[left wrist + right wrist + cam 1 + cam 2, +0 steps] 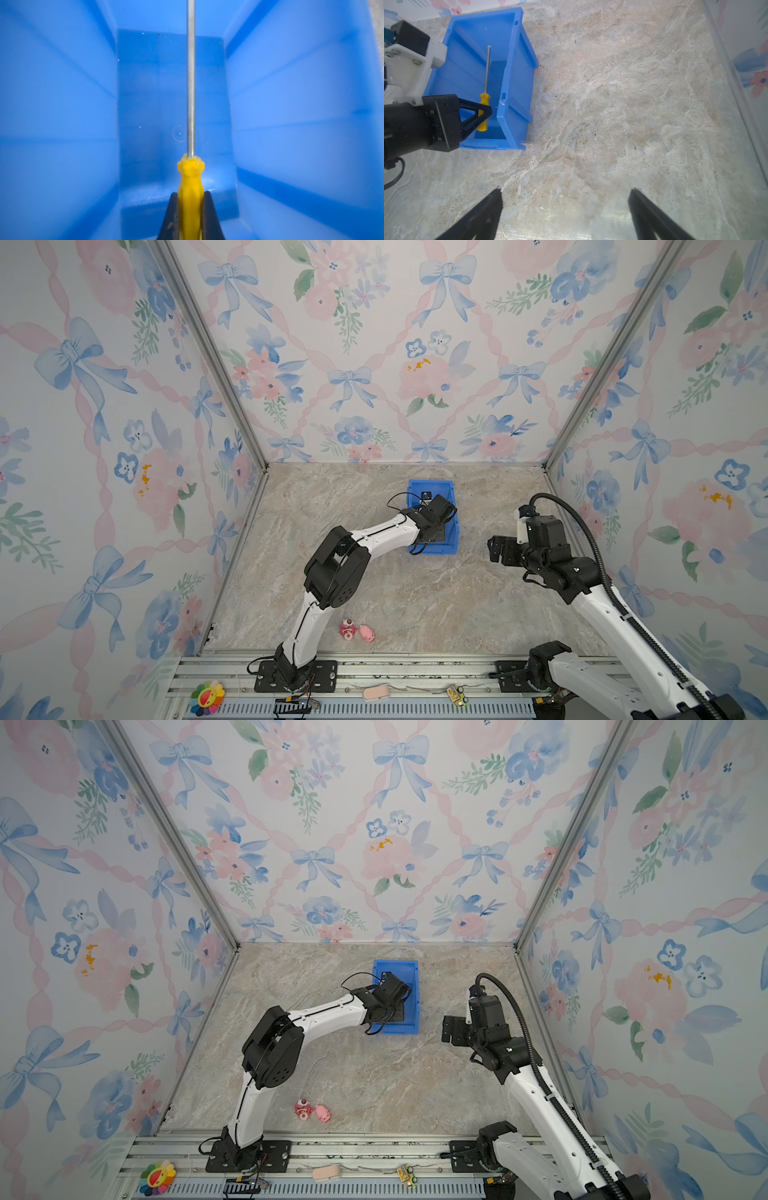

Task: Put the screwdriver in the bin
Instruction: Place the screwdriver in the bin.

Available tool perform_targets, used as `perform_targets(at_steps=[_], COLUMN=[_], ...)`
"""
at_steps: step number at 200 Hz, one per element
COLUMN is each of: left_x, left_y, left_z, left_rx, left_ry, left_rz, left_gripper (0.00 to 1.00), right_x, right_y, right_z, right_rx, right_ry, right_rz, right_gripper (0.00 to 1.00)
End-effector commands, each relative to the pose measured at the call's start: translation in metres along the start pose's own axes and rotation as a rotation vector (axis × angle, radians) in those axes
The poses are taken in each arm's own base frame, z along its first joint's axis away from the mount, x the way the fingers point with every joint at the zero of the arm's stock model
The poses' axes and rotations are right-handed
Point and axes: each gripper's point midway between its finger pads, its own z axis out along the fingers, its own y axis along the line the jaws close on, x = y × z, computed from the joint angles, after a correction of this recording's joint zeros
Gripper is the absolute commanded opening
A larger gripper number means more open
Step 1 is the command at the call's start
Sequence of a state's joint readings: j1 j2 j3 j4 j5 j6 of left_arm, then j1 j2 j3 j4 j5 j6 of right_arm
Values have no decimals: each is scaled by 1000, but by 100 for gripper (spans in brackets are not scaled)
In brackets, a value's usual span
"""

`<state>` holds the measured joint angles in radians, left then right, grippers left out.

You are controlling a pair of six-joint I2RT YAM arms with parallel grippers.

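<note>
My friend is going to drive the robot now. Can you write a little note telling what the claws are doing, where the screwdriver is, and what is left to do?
Left claw: shut on the yellow handle of the screwdriver, holding it over the inside of the blue bin, shaft pointing along the bin's length.
Right claw: open, holding nothing, hanging over the bare marble tabletop beside the bin.
Done: screwdriver picked up and carried to the bin.
Left: open the left claw so the screwdriver drops in, then lift the arm out.
</note>
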<state>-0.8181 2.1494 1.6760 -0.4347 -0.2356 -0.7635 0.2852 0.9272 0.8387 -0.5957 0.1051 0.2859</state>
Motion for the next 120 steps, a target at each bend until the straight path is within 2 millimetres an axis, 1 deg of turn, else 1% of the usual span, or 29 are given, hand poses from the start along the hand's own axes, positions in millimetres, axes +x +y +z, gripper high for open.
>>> perform_targets(at_steps=[1, 61, 90, 120], left_x=[9, 16, 21, 19], left_y=[9, 13, 15, 15], left_z=[15, 16, 17, 11], left_rx=[-38, -55, -63, -64], left_ry=[18, 25, 31, 21], left_rz=[-2, 2, 15, 30], left_gripper=[0, 0, 6, 11], right_x=[-4, 0, 0, -1], right_y=[-5, -8, -11, -21], right_z=[-7, -11, -15, -18], right_rx=[14, 17, 25, 55], right_ry=[-13, -25, -36, -48], right_rz=[-4, 6, 10, 21], right_gripper=[97, 97, 97, 97])
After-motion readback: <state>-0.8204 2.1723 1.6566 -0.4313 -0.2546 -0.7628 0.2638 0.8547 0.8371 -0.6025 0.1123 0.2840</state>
